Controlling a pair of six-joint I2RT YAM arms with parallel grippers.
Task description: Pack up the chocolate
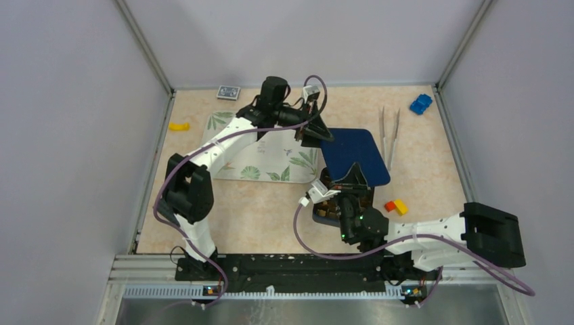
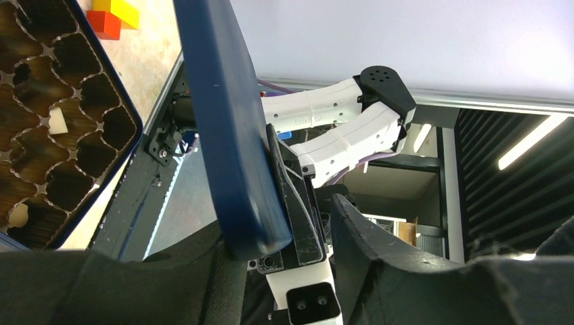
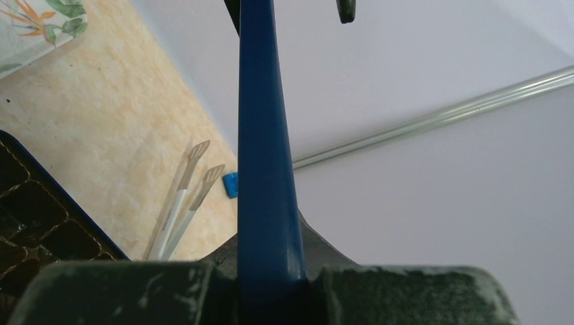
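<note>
The dark blue lid point(image 1: 357, 154) is lifted and tilted above the dark gridded box point(image 1: 329, 211). My right gripper point(image 1: 348, 181) is shut on the lid's near edge point(image 3: 265, 169); in the right wrist view the lid runs edge-on between both pads. At the lid's far left corner my left gripper point(image 1: 313, 132) stands open around the lid point(image 2: 227, 128): the lid rests against one finger and the other finger point(image 2: 365, 244) is apart from it. The open box point(image 2: 47, 128) shows brown cells, with pale pieces of chocolate point(image 2: 57, 120) in a few of them.
Red and yellow toy blocks point(image 1: 396, 206) lie right of the box. A pair of white-handled tongs point(image 1: 389, 132) and a blue toy point(image 1: 420, 103) are at the far right. A floral mat point(image 1: 260, 152), a yellow piece point(image 1: 179, 126) and a small card box point(image 1: 229, 92) lie to the left.
</note>
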